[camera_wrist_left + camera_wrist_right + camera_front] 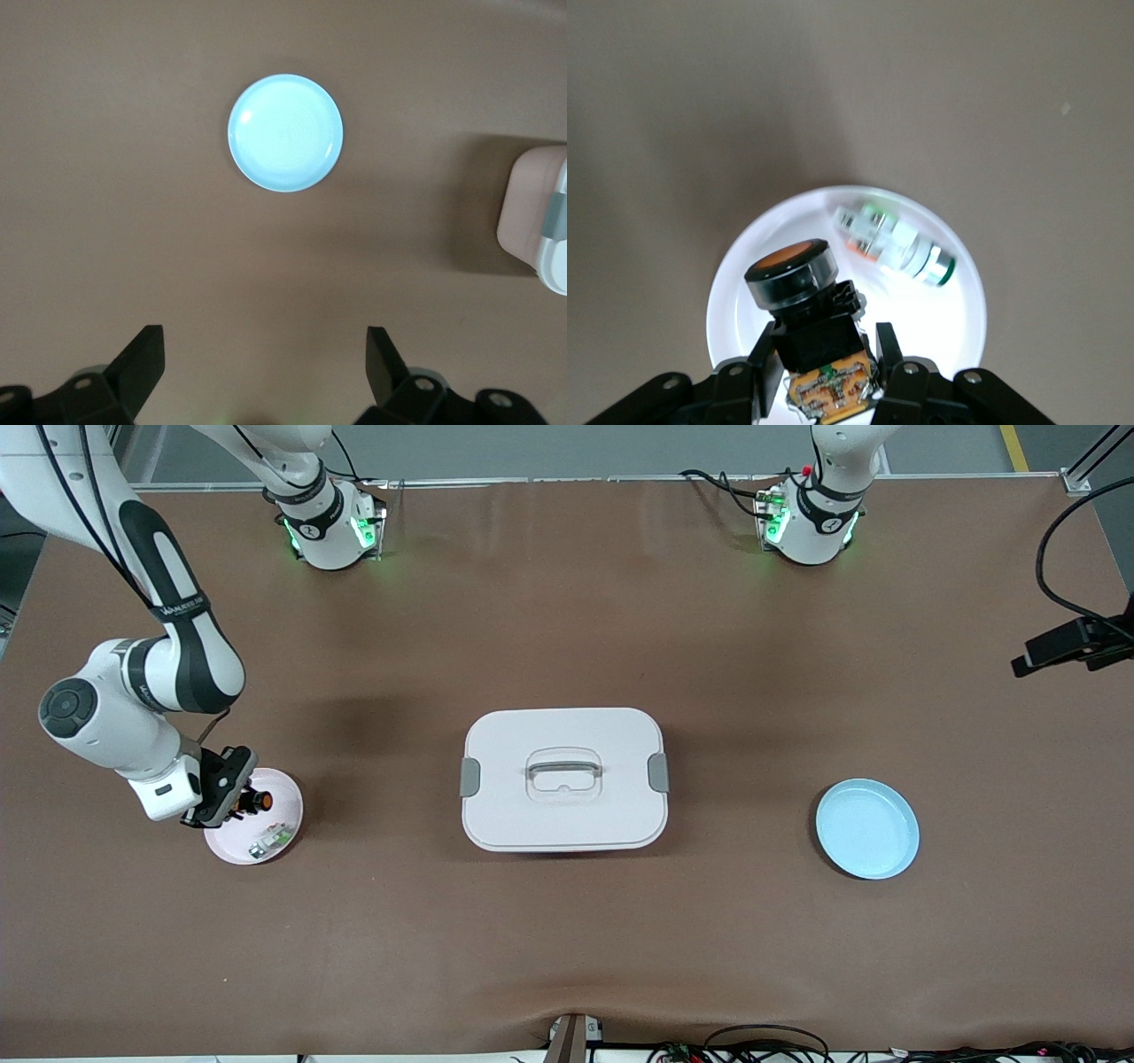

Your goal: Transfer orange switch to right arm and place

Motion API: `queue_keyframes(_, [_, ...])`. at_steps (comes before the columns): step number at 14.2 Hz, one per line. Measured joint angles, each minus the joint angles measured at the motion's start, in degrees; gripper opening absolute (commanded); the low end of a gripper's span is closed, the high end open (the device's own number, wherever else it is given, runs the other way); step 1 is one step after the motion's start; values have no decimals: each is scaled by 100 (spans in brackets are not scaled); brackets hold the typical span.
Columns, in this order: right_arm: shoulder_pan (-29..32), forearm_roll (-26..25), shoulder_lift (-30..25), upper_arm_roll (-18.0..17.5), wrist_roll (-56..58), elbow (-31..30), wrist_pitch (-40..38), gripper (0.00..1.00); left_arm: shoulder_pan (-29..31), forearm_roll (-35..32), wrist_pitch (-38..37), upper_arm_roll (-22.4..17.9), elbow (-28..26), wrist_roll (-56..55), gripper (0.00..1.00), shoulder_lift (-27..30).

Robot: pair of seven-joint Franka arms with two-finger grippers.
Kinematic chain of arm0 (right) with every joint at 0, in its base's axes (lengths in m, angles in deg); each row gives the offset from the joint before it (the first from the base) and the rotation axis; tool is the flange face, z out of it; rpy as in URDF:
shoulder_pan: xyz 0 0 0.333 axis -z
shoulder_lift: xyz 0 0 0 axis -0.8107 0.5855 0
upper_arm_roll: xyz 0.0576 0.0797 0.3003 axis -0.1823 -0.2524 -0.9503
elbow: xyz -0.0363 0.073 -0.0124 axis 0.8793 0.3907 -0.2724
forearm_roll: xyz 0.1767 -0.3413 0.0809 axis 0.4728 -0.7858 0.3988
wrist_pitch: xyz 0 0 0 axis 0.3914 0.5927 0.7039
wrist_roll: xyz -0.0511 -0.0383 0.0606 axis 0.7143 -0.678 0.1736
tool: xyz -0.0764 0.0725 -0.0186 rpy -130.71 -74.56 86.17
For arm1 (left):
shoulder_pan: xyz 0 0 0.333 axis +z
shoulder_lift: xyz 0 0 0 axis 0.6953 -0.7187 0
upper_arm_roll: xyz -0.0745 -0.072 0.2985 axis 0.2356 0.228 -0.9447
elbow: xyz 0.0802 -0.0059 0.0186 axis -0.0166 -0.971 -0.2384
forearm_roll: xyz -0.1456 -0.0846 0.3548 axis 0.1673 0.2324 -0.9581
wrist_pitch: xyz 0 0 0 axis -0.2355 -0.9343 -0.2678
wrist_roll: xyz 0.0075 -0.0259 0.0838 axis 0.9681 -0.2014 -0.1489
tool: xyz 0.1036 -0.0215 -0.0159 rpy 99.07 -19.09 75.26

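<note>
The orange switch (259, 801) is a small black block with a round orange button face. My right gripper (234, 798) is shut on its black body and holds it low over the pink plate (285, 795) at the right arm's end of the table. In the right wrist view the switch (799, 288) sits between the fingers of the right gripper (824, 335), button end outward, over the plate (952, 332). My left gripper (266, 341) is open and empty, high over the table, and shows at the right edge of the front view.
A small green-and-white part (271, 839) lies on the pink plate, also in the right wrist view (895, 243). A white lidded box (564, 779) stands mid-table. A light blue plate (866, 828) lies toward the left arm's end, also in the left wrist view (285, 133).
</note>
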Motion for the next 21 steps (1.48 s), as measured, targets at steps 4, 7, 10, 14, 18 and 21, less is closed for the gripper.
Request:
queue_keyframes(4, [172, -108, 185, 1, 3, -6, 103, 0, 331, -17, 367, -4, -204, 448, 100, 0])
queue_keyframes(7, [177, -112, 213, 70, 3, -7, 102, 0, 356, -18, 698, 5, -483, 500, 100, 38])
queue_keyframes(10, [177, -130, 331, 136, 2, -5, 106, 0, 271, -18, 830, -51, -620, 501, 100, 127])
queue_keyframes(14, [177, -362, 527, 202, -37, 23, 186, 0, -1255, -17, 879, -1611, -667, 505, 100, 209])
queue_keyframes(18, [174, -765, 628, 203, -284, 90, 204, 0, -2629, -17, 1037, -2950, -688, 506, 100, 216])
queue_keyframes(21, [171, -910, 671, 203, -430, 126, 205, 0, -3084, -13, 1322, -3272, -737, 506, 100, 200])
